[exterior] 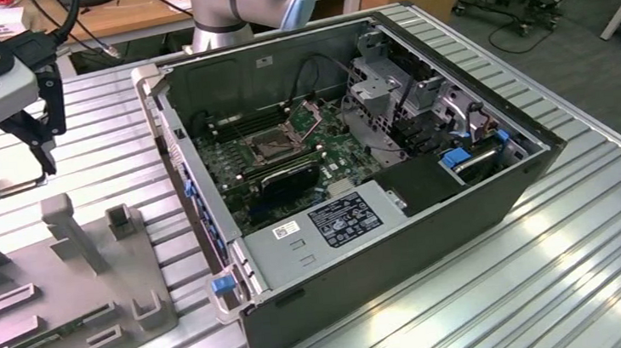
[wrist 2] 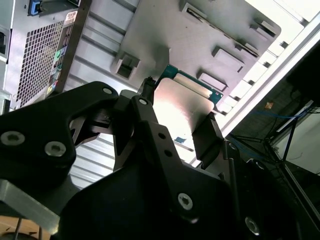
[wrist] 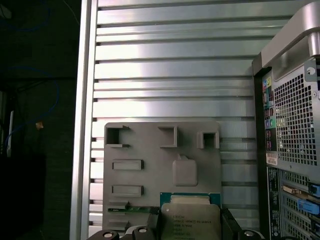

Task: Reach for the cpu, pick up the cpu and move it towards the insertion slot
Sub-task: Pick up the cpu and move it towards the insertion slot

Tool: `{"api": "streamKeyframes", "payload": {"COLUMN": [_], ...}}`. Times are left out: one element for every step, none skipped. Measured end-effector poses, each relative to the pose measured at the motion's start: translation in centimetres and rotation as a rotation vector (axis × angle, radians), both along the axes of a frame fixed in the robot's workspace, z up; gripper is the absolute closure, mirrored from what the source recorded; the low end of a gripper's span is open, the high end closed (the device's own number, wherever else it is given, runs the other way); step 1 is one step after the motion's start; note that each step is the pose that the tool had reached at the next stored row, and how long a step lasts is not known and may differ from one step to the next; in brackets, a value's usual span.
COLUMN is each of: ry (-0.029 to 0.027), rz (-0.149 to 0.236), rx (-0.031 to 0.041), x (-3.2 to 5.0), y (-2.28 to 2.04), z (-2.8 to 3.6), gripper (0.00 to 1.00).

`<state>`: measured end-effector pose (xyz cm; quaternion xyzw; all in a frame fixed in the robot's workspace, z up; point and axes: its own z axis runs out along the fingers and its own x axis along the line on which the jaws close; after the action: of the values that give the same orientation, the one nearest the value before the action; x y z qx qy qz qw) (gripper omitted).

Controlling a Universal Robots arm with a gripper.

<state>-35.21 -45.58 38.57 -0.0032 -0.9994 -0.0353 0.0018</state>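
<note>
Holding the cpu (wrist: 190,220) with fingers (wrist 2: 207,132) closed on 2 edges outside the computer case (exterior: 408,241), likely at the carry step, needing level travel over its wall to the insertion slot (exterior: 274,148).

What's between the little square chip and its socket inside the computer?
In the exterior view, a stretch of bare ribbed table and then the computer case's side wall lie between the cpu and the insertion slot.

Robotics lab, probably: slatted aluminium bench (exterior: 589,224), opened computer case (exterior: 408,241), wheeled stands (exterior: 523,23), wooden desk (exterior: 147,14).
</note>
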Motion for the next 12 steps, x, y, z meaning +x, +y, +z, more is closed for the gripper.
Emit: {"api": "streamKeyframes", "payload": {"ry": [0.0001,0.0000,0.0001,0.0001,0.0001,0.0000,0.0000,0.0000,0.0001,0.0000,0.0000,0.0002], "rz": [0.000,0.000,0.000,0.000,0.000,0.000,0.000,0.000,0.000,0.000,0.000,0.000], "rx": [-0.0001,-0.0001,-0.0001,-0.0001,-0.0001,0.0000,-0.0001,-0.0001,-0.0002,-0.0001,0.0000,-0.0001], "x": [0.06,0.10,0.14,0.21,0.26,0.31,0.38,0.45,0.51,0.55,0.59,0.65], "y": [0.00,0.00,0.00,0.00,0.00,0.00,0.00,0.00,0.00,0.00,0.00,0.00], "z": [0.01,0.00,0.01,0.01,0.01,0.00,0.00,0.00,0.01,0.00,0.00,0.01], "gripper": [0.45,0.45,0.45,0.45,0.45,0.45,0.45,0.45,0.45,0.45,0.45,0.45]}}
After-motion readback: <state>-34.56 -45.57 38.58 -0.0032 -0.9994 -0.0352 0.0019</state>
